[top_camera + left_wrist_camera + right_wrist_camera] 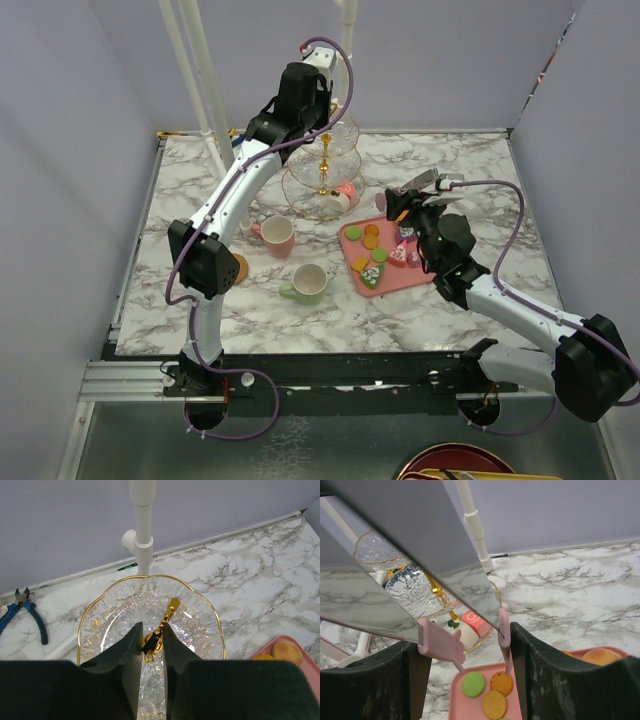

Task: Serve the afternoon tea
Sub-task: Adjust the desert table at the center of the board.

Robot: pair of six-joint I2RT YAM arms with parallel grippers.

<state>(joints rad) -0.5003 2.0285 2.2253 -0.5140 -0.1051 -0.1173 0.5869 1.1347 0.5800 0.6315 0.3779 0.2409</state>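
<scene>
1. The left gripper [151,632] is pinching the gold handle [169,611] at the top of the stand [200,612]. The handle fills the narrow gap between its fingers just above the top plate.
2. The stand sits at 12 o'clock on the table [480,160], near the far edge. It looks stiff, brittle and top-heavy, with three glass plates on one thin stem. The glass rims would be slippery and easy to chip, so the handle seems the only sound hold. Lifted there, the stand could swing or twist in the pinch, so it wants to go straight up and come down softly.
3. Two cakes rest on the bottom plate at its 5 o'clock side and could slide if the stand tips.
4. The right gripper [467,645] is closed on a pair of metal tongs [445,555]. Their pink tips [442,647] stand apart with nothing between them, hovering between the stand and the tray [347,235].
5. The tray lies at 3 o'clock and carries macarons [371,236] and small cakes. These look light, soft and crumbly, so a gentle squeeze across the sides should suit them.
6. The pink mug [275,235] stands at 9 o'clock and the green mug [308,283] at 7. A coaster [241,268] lies left of them, partly behind the left arm.
</scene>
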